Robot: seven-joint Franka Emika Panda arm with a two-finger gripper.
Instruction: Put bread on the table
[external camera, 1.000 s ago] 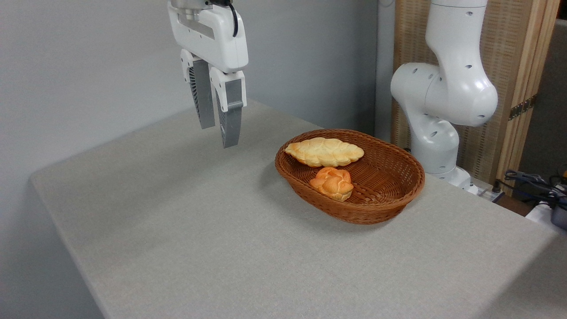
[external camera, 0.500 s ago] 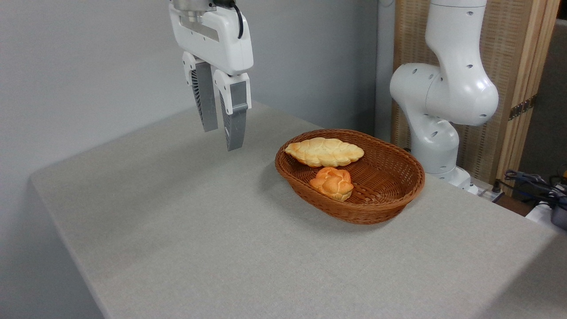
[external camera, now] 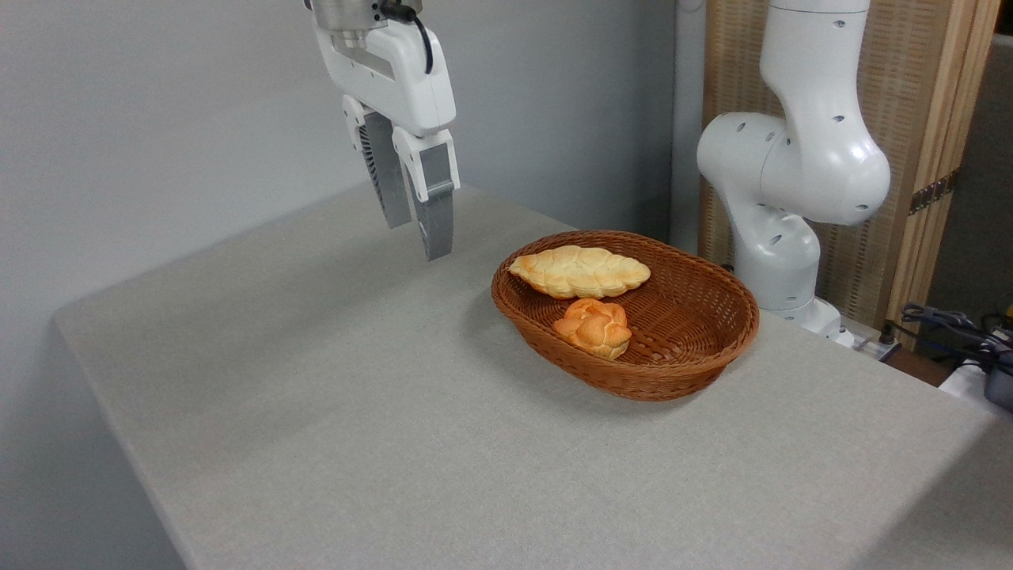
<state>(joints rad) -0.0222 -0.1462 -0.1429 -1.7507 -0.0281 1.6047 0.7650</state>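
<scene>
The bread [external camera: 593, 326], a small round orange-golden knotted bun, lies inside the brown wicker basket [external camera: 696, 348], near its front wall. My gripper [external camera: 418, 237] hangs in the air well to the left of the basket and above the grey table [external camera: 332, 412]. Its two grey fingers point down with a wide gap between them, and nothing is held.
A longer pale-yellow braided loaf [external camera: 580, 271] lies at the back of the basket. The arm's white base [external camera: 791, 190] rises behind the basket on the right. Cables [external camera: 957, 324] lie at the far right edge. The table's left edge drops off near the wall.
The gripper has drifted a little to the right, toward the basket. The bun, the loaf and the basket have stayed where they were.
</scene>
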